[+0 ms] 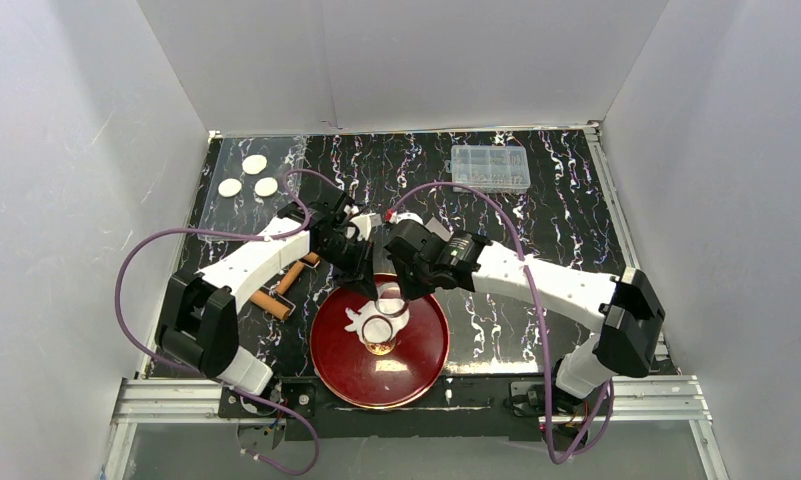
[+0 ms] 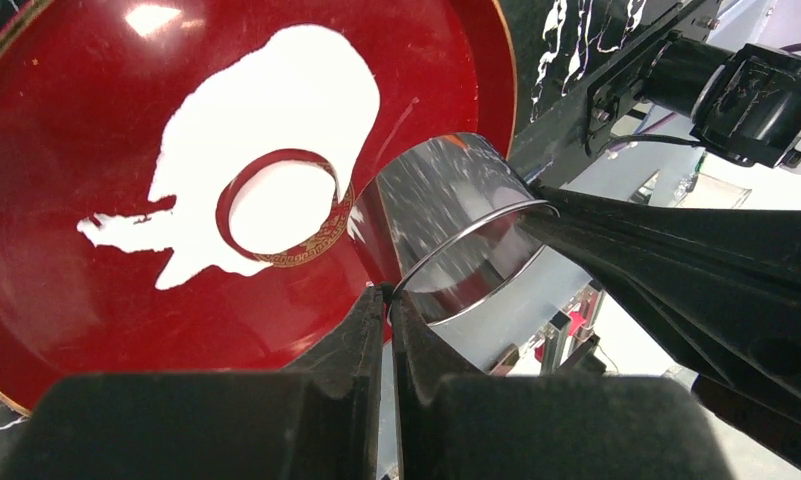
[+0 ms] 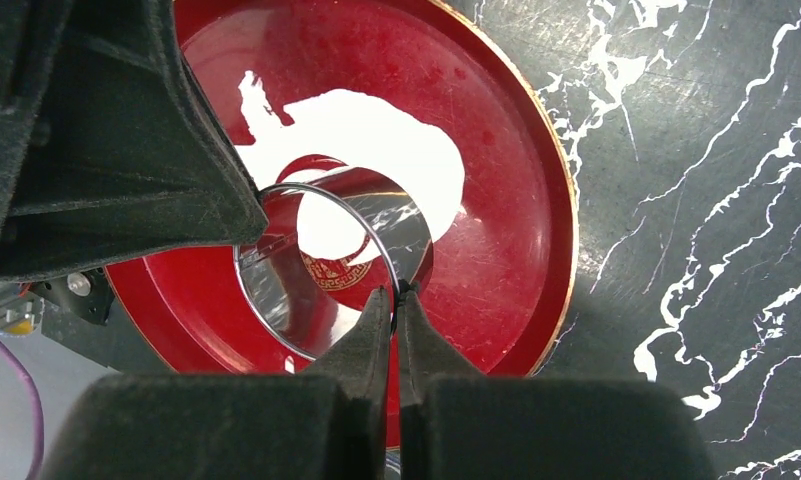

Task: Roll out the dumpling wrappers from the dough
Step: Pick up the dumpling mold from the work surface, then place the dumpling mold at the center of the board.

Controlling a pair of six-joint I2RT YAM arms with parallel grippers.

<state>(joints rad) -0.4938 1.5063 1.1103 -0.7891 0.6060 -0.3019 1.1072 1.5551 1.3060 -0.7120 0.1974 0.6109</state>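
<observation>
Now we are pinching the metal ring (image 2: pixel 446 200) by its rim, left hand (image 2: pixel 388 296) and right hand (image 3: pixel 398 296) both shut, above the red plate (image 2: pixel 76 330) holding ragged dough (image 2: pixel 296 90).

So the soft white dough sheet (image 2: pixel 276 100) is lying flat and ragged-edged near the middle of the red plate (image 2: pixel 76 120), with one round disc (image 2: pixel 281 208) cut out and sitting in its hole. Three more thin white round dumpling wrappers (image 1: pixel 254 163) lie flat, close together, at the table's (image 1: pixel 556 220) far-left corner.
</observation>
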